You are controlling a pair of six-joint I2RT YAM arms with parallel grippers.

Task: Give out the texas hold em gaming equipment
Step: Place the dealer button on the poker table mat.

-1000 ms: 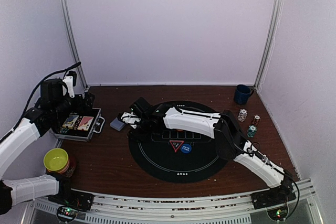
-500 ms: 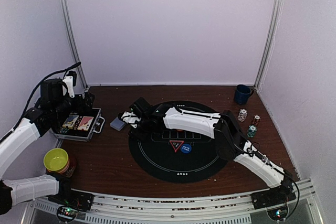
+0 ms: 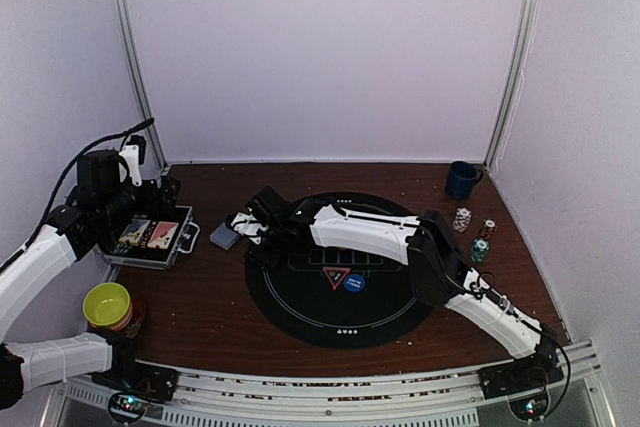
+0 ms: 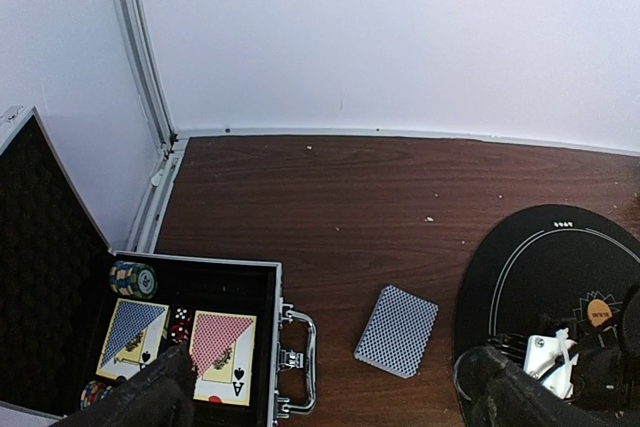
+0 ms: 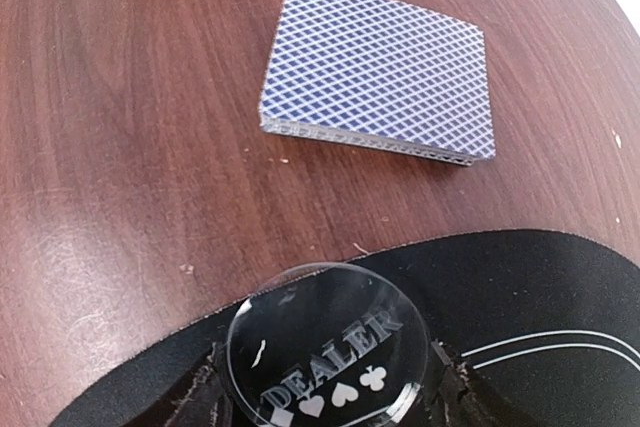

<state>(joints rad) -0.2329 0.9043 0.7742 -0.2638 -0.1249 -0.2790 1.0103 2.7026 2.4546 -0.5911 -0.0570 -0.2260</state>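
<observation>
**Item 1: right gripper [image 5: 328,389].** It reaches to the left rim of the round black mat [image 3: 300,297]. In its wrist view a clear dealer button [image 5: 325,347] lies flat on the mat's edge at the bottom of the frame. The button sits directly between the two dark fingertips [image 5: 205,395], one on each side. Whether the jaws clamp the disc or merely flank it cannot be told.

**Item 2: deck of playing cards [image 5: 378,82].** Grey-blue lattice back up, squared, flat on the brown table [image 5: 120,147]. It lies just off the mat's edge, above the dealer button in the wrist view and apart from both the button and the fingertips.

**Item 3: left gripper [image 4: 325,382].** Jaws are spread wide with nothing between them, over the open metal case [image 4: 195,263] at the lower left of its view. Ace-faced card packs [image 4: 222,352] lie inside. The deck lies on the table to the right of the case handle.

**Item 4: mat centre.** A red triangle marker [image 3: 336,277] and a blue button [image 3: 354,283] sit just beside each other. An orange button [image 4: 598,311] shows at the right edge of the left wrist view.

**Item 5: poker chip stacks [image 3: 461,219].** Three stacks stand right of the mat — well apart from both grippers.

**Item 6: sundries.** A dark blue cup [image 3: 462,179] stands at upper right and a yellow-green bowl [image 3: 107,305] at lower left.
</observation>
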